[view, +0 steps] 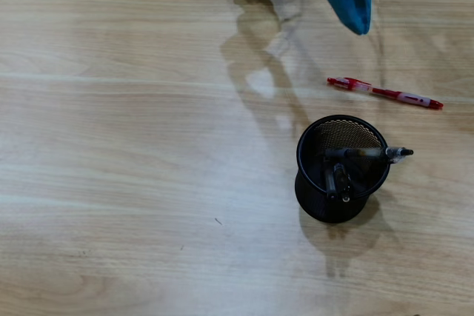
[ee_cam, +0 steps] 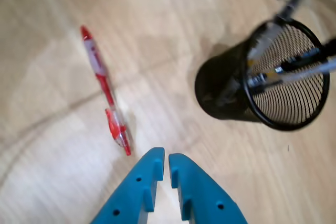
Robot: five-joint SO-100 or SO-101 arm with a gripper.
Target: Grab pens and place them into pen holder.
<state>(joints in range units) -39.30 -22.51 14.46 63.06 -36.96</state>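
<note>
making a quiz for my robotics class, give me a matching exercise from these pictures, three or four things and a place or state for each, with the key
Things:
1. red pen
2. pen holder
3. gripper
4. pens in the cup

Places or states:
a. blue, fingertips nearly together, holding nothing
b. leaning over the rim of the mesh cup
c. lying flat on the bare wooden table
d. black wire mesh, standing upright on the table

Pairs: 1-c, 2-d, 3-a, 4-b
</note>
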